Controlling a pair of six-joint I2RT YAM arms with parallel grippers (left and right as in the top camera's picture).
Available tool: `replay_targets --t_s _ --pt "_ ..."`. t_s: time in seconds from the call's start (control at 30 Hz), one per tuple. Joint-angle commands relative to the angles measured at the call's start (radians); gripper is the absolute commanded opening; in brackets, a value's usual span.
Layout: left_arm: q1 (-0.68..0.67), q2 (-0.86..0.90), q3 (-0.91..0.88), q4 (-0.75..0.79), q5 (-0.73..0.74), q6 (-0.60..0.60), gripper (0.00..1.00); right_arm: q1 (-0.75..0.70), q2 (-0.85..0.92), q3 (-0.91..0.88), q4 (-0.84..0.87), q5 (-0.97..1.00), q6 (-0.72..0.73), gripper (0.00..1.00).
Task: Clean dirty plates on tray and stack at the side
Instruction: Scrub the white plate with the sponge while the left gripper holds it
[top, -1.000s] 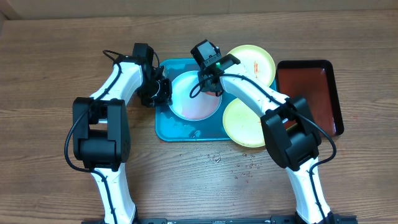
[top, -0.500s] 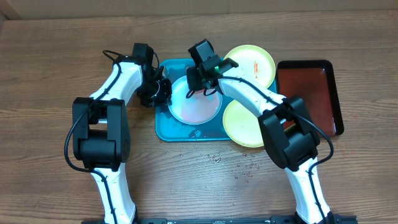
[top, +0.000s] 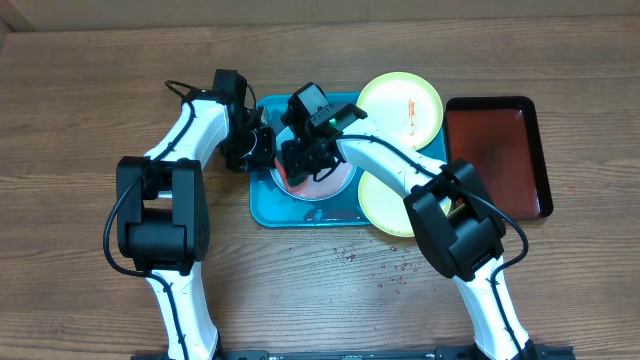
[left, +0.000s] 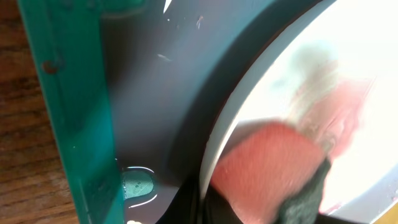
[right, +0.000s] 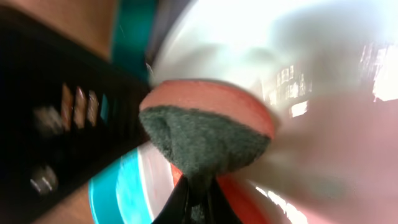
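Wooden tabletop (top: 90, 120) lies open in front of and behind the teal tray (top: 265, 205). Our left gripper (top: 258, 145) crowds the tray's left rim, and its jaws are closed. Our right gripper (top: 303, 160) pinches a red-and-green sponge (right: 205, 134) against the left part of the white plate (top: 338, 178), which sits in the tray. Two yellow-green plates overlap the tray's right edge: the far plate (top: 400, 100), red-smeared, and the near plate (top: 385, 205). A dark red tray (top: 495, 150) sits just beyond them. A small puddle (left: 138, 185) lies by the teal tray's left rim.

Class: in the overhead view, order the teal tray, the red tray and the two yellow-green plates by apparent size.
1. Teal tray, partly covered.
2. Red tray.
3. Far plate and near plate look alike; near one partly under the right arm, so unranked.
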Motion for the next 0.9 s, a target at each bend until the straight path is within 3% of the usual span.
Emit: replay_targets --t_s 0.0,0.43,0.87 --pt "0.004 0.012 -0.008 0.001 -0.023 0.027 0.04 -0.007 0.011 -0.007 -0.072 -0.046 -0.053 0.04" --pt "0.004 0.012 -0.008 0.001 -0.030 0.027 0.04 -0.127 0.011 0.024 -0.285 0.373 -0.005 0.04" --pt "0.004 0.012 -0.008 -0.004 -0.031 0.027 0.04 -0.131 0.011 0.025 0.000 0.489 0.068 0.04"
